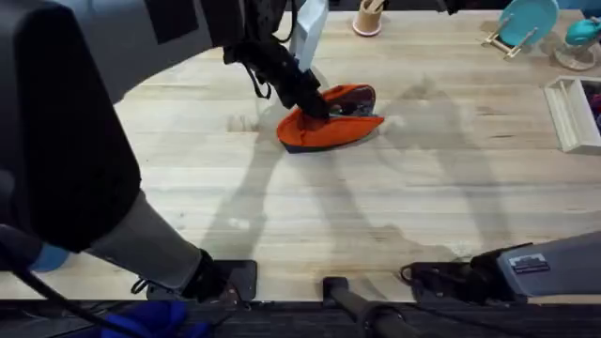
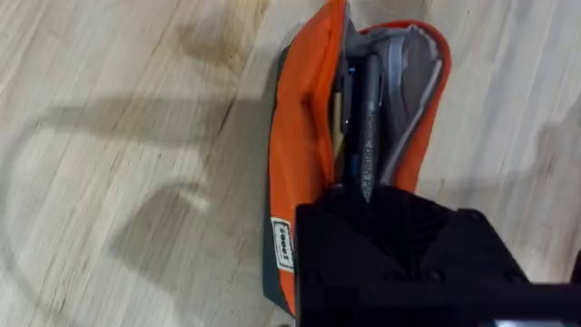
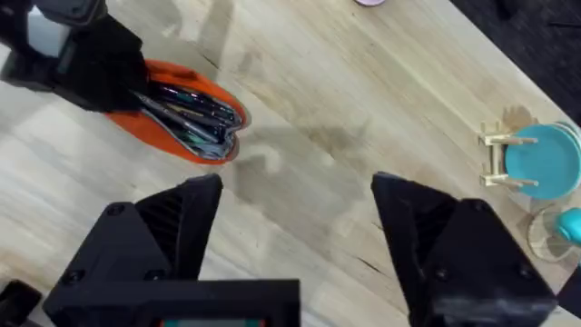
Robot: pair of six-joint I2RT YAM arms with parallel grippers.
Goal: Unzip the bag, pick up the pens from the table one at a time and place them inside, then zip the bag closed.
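The orange bag [image 1: 331, 130] lies on the table [image 1: 188, 178] at centre back, its zipper open and the grey lining showing [image 2: 408, 82]. In the left wrist view a dark pen [image 2: 368, 127] runs from beneath my left gripper [image 2: 368, 195] down into the open bag [image 2: 300, 136], and the gripper looks shut on the bag's edge. From the right wrist view, a silver pen [image 3: 186, 123] and a dark pen [image 3: 195, 102] lie inside the bag [image 3: 150, 127]. My left gripper [image 1: 308, 101] sits at the bag's left end. My right gripper [image 3: 298, 186] hangs open and empty, well away from the bag.
A cup of wooden sticks [image 1: 367, 17] stands at the back. A teal plate on a wooden rack [image 1: 524, 23] and a white tray [image 1: 573, 113] sit at the right. The right arm [image 1: 507, 270] rests low at the front right edge.
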